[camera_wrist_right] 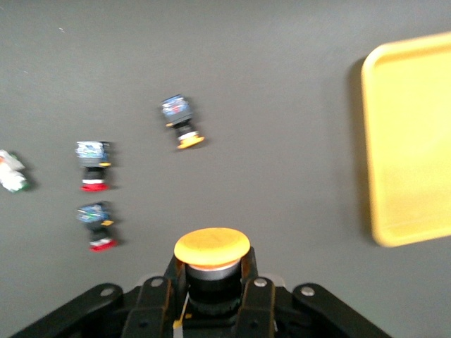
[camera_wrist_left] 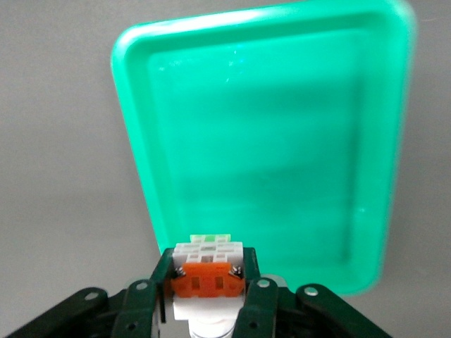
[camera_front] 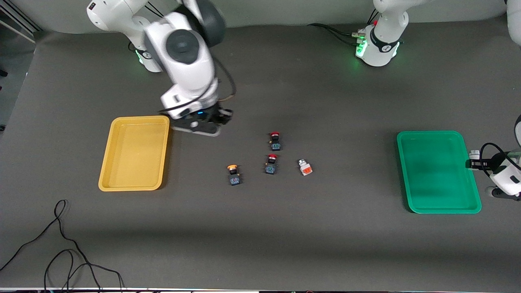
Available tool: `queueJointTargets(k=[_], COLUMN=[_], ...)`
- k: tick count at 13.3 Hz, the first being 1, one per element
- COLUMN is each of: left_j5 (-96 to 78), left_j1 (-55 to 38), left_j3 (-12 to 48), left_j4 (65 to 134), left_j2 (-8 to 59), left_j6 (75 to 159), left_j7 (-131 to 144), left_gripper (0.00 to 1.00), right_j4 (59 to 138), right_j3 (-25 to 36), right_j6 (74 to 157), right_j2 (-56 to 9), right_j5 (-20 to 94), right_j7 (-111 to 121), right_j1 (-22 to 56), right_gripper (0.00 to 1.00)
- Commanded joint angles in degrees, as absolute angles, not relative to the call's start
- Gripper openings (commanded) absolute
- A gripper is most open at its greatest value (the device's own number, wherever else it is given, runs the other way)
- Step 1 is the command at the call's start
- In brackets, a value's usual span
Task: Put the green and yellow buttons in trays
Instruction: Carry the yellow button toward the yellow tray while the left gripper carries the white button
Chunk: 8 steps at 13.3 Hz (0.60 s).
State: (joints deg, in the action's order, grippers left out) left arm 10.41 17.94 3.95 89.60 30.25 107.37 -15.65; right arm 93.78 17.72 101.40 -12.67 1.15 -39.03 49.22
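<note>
My left gripper [camera_wrist_left: 208, 266] is shut on a white-silver button with an orange-red block [camera_wrist_left: 208, 276]. It hangs over the rim of the empty green tray [camera_wrist_left: 268, 141] at the left arm's end [camera_front: 475, 162]. My right gripper [camera_wrist_right: 211, 273] is shut on an orange-yellow capped button [camera_wrist_right: 211, 248]. It is up over the table beside the empty yellow tray [camera_front: 134, 119], toward the table's middle [camera_front: 220, 118]. A second orange-yellow button [camera_front: 234, 175] and a second white-silver button [camera_front: 305, 167] lie on the table mid-way between the trays.
Two red-capped black switches [camera_front: 275, 141] [camera_front: 271, 163] lie between the two loose buttons. The green tray [camera_front: 431, 133] is at the left arm's end. Black cables [camera_front: 61, 252] lie near the front camera at the right arm's end.
</note>
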Motion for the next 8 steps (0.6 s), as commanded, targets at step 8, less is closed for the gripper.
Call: queueJointTargets(k=[8], left_j5=[12.04], left_j1=[21.18], left_j3=[4.75], left_j4=[102.83], left_j2=[34.54], left_j6=[132.36], left_j7=[-18.45], left_gripper=[0.00], right_j4=[113.69], right_j3=[49.36], right_j6=[107.89], right_j2=[0.70], right_j5=[-3.96], right_j7=[10.77], right_j1=[49.04], right_gripper=[0.16])
